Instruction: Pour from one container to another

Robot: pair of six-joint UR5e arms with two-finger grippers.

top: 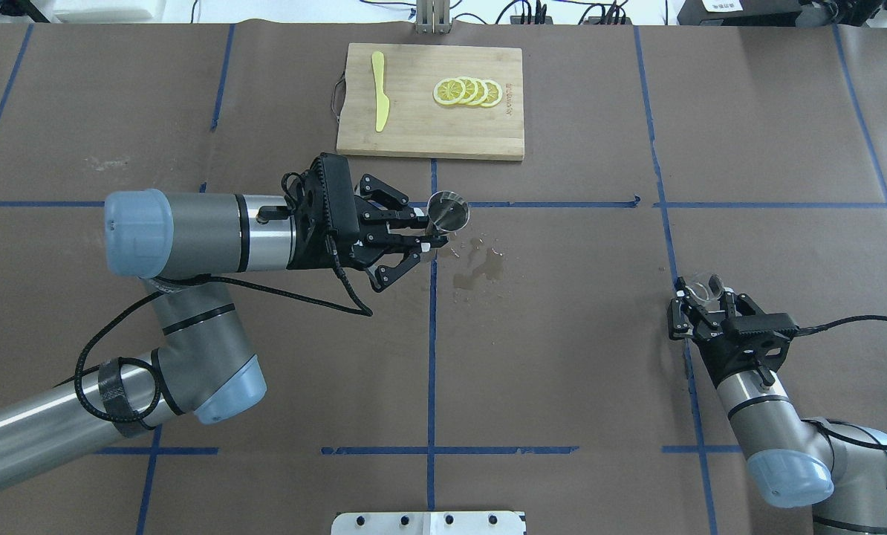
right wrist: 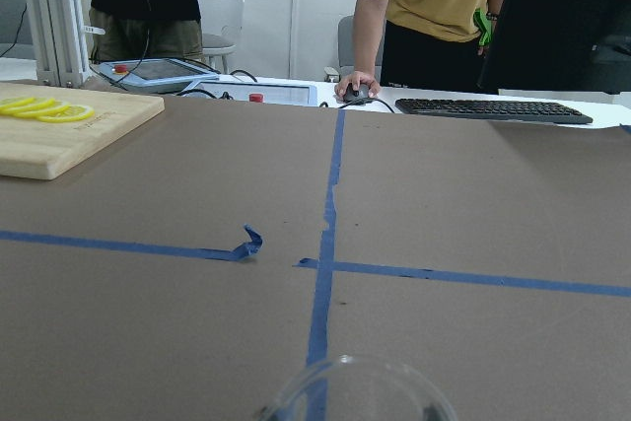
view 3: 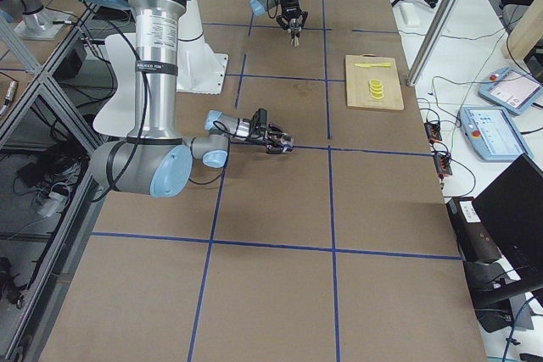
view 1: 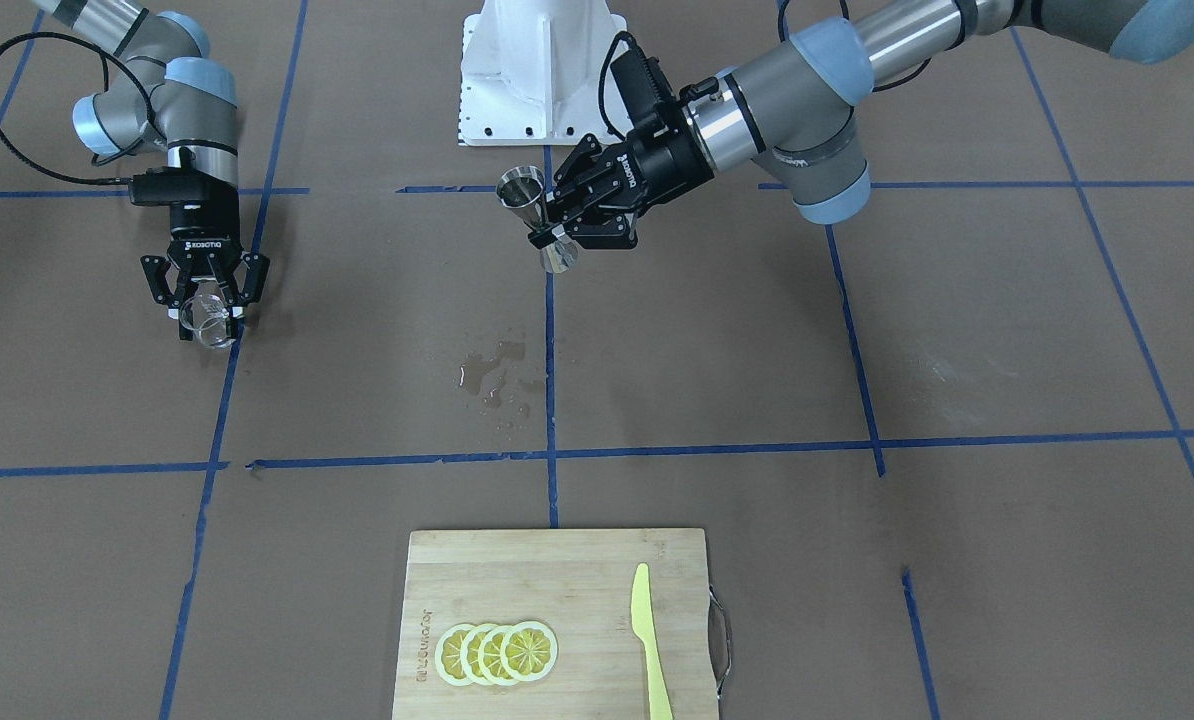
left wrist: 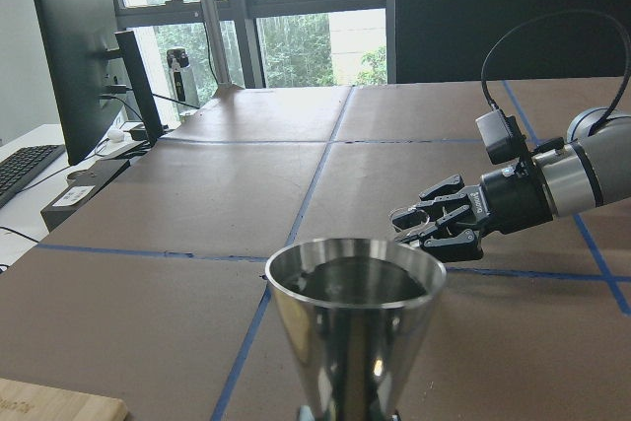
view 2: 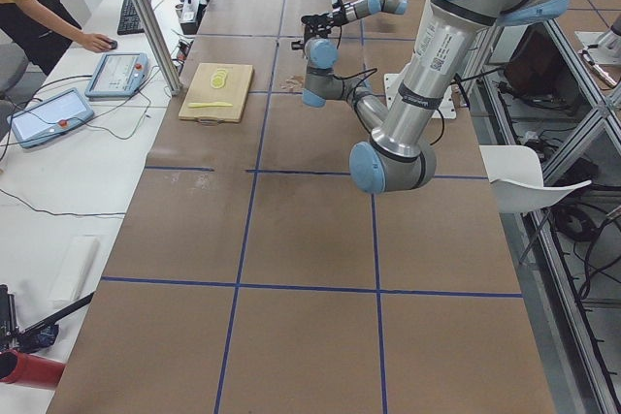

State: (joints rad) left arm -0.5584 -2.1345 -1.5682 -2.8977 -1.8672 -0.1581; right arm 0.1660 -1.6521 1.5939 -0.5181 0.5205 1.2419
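- Overhead exterior view: your right hand (top: 700, 296) is opening around the glass tumbler (top: 705, 287), low over the bench (top: 562, 349) on your right side.
- Your left hand (top: 434, 236) is clamped on the waist of the jigger (top: 447, 210) and holds it roughly upright above mid-bench, beside a wet spill (top: 481, 266).
- Tumbler and jigger are well apart, and letting go of the tumbler looks like the step in hand.
- Open the right hand, leave the tumbler standing on the bench, then back away.
- Whether the tumbler holds liquid cannot be told.
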